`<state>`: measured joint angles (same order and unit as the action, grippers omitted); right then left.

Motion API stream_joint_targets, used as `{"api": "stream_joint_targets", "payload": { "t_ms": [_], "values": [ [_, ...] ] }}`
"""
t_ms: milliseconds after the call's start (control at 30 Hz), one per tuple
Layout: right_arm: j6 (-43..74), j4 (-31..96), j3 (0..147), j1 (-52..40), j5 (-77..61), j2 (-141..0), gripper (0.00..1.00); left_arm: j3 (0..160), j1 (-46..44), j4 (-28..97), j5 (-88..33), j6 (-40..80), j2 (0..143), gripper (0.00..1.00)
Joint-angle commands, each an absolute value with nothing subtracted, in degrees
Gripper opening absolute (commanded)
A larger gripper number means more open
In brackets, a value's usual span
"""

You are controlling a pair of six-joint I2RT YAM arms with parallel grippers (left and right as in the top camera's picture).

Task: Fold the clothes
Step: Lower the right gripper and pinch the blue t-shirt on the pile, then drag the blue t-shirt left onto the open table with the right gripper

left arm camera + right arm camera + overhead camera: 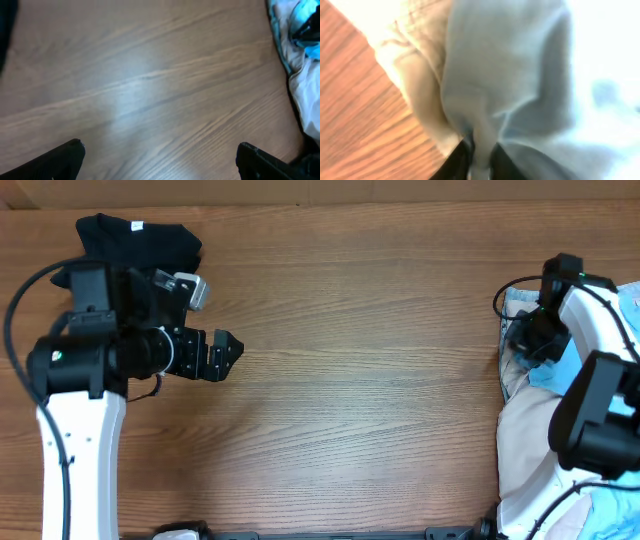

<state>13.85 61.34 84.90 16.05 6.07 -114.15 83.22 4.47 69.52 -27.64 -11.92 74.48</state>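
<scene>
While the black garment (140, 242) lies at the far-left edge of the surface (380, 380), the left fingers (60, 160) stand wide over open wood; the right fingers (456, 162) pinch a light blue T-shirt (510, 75) fold beside beige shorts (420, 95) at the right edge

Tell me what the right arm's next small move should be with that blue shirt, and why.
Probably lift and draw the light blue T-shirt toward the middle of the table. The right gripper looks pinched on a fold of it, yet the shirt lies bunched against the beige shorts at the table's edge, where it cannot be spread.
</scene>
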Motion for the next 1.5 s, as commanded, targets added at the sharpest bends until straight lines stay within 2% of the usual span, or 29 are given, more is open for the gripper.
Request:
{"api": "stream_joint_targets", "payload": {
  "t_ms": [0, 100, 167, 533, 733, 867, 967, 1067, 1200, 1333, 1467],
  "values": [
    [15.6, 61.0, 85.3, 17.7, 5.9, -110.1, 0.11, 86.3, 4.1, 69.6, -27.7, -11.6, 70.1, 1.00],
    [15.5, 61.4, 85.3, 18.9, 5.9, -110.1, 0.19, 86.3, 4.1, 69.6, -27.7, -11.6, 68.7, 1.00],
    [15.5, 61.8, 85.3, 19.7, 5.9, -110.1, 0.04, 86.3, 4.1, 69.7, -27.7, -11.6, 68.4, 1.00],
    [16.1, 62.8, 87.2, 22.4, -0.3, -106.2, 0.04, 86.6, 4.1, 69.6, -26.8, -11.6, 68.4, 1.00],
    [11.6, 69.8, 101.6, 20.1, -8.6, -99.2, 0.04, 93.9, 4.1, 71.8, -24.4, -10.2, 68.4, 1.00],
    [10.0, 76.4, 115.3, 15.3, -18.3, -95.9, 0.04, 101.2, 4.2, 72.9, -18.9, -8.8, 68.4, 1.00],
    [8.8, 80.3, 124.9, 7.0, -20.6, -94.9, 0.04, 106.5, 4.2, 72.9, -15.4, -6.0, 68.4, 1.00],
    [8.4, 82.0, 130.6, -5.7, -18.2, -94.8, 0.04, 111.3, 4.2, 72.9, -9.4, -5.7, 68.4, 1.00],
    [8.4, 81.5, 130.7, -26.1, -14.2, -95.5, 0.04, 116.8, 4.2, 73.3, -0.7, -2.9, 68.4, 1.00],
    [7.5, 81.4, 130.5, -46.2, -10.7, -99.2, 0.04, 120.8, 4.2, 73.6, 0.1, -2.5, 68.4, 1.00],
    [7.3, 81.5, 130.5, -63.9, 2.1, -104.8, 0.08, 122.1, 4.1, 73.5, 0.0, -1.3, 68.4, 1.00]
  ]
}}
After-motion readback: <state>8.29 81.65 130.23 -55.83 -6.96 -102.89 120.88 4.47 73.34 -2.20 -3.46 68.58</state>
